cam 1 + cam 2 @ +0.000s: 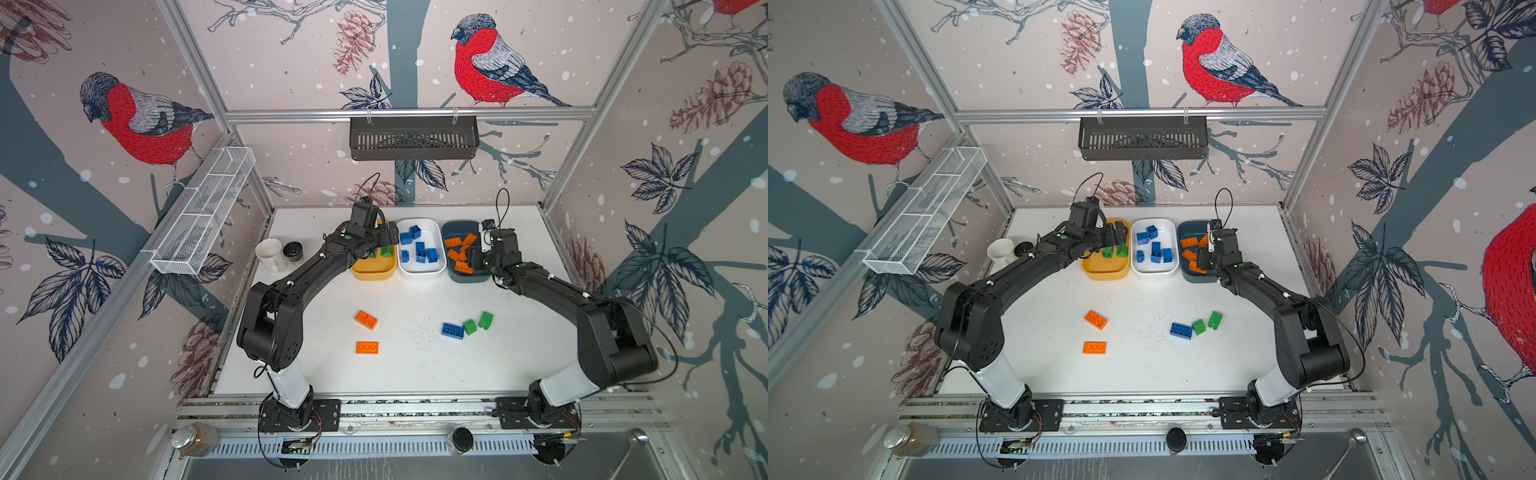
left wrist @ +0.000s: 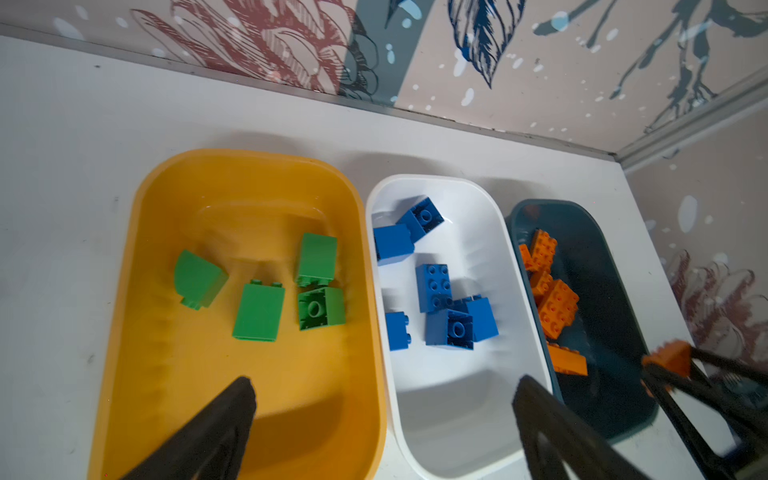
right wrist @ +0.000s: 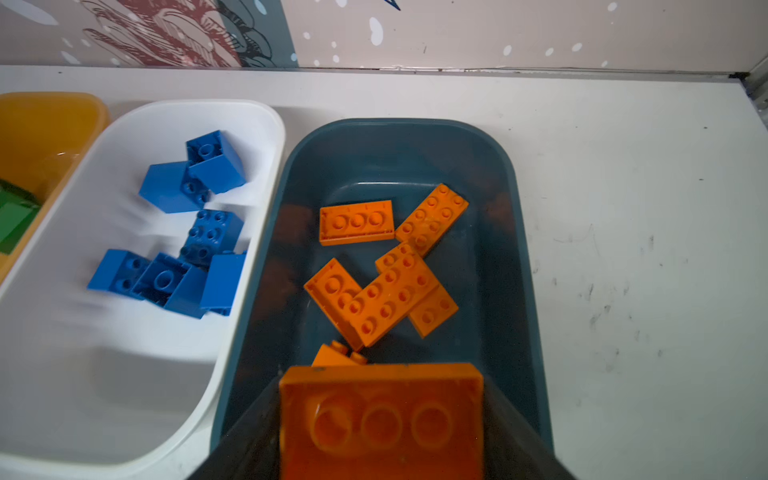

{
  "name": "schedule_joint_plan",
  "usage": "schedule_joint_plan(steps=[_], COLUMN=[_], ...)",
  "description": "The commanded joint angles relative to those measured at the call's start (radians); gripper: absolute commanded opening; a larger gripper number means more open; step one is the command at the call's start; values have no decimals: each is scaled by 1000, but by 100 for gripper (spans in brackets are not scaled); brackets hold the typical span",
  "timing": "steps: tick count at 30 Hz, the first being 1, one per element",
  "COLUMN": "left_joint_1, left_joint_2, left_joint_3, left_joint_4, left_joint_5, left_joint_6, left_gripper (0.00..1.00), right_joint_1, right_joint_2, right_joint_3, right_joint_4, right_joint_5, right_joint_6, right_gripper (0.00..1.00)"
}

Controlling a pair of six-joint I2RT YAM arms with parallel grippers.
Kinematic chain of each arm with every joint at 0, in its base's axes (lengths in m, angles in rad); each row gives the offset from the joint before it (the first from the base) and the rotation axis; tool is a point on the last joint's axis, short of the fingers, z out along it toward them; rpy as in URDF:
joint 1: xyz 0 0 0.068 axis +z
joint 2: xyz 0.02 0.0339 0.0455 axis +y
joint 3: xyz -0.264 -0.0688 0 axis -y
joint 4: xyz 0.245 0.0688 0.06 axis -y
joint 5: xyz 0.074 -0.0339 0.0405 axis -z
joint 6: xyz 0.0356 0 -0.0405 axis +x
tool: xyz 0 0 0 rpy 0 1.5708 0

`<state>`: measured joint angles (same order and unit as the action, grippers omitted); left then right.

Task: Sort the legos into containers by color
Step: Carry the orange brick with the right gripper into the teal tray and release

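Three containers stand in a row at the back: a yellow tub (image 1: 372,273) with green legos (image 2: 258,311), a white tub (image 1: 419,272) with blue legos (image 2: 434,286), and a teal tub (image 1: 455,227) with orange legos (image 3: 390,291). My left gripper (image 2: 384,386) hangs open and empty over the near ends of the yellow and white tubs. My right gripper (image 3: 380,415) is shut on an orange lego (image 3: 380,419) above the teal tub's near end. Loose on the table lie two orange legos (image 1: 366,320) (image 1: 367,347), a blue one (image 1: 453,331) and two green ones (image 1: 470,326) (image 1: 485,320).
A white mug (image 1: 269,254) and a small black round object (image 1: 293,250) stand left of the tubs, by the left arm. A white mesh basket (image 1: 203,212) hangs on the left wall and a black basket (image 1: 413,137) on the rear rail.
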<state>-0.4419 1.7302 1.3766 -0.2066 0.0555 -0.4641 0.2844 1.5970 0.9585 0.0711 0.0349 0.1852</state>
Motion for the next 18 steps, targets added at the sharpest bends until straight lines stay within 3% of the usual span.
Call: schedule_joint_plan(steps=[1,11,18], left_joint_1=[-14,-109,-181], left_joint_2=[-12,-19,-71], left_joint_3=[-14,-24,-109], left_joint_4=[77,86,141], left_joint_5=[97,86,72], left_joint_6=[57,168,308], left_gripper=[97,97,97], right_joint_1=[5,-2,35], right_joint_2=[68,329,292], right_joint_3=[78,355,392], right_joint_4=[-36,-102,-157], right_joint_5=[57,115,197], right_joint_6=[38,21,51], right_gripper=[53,59,79])
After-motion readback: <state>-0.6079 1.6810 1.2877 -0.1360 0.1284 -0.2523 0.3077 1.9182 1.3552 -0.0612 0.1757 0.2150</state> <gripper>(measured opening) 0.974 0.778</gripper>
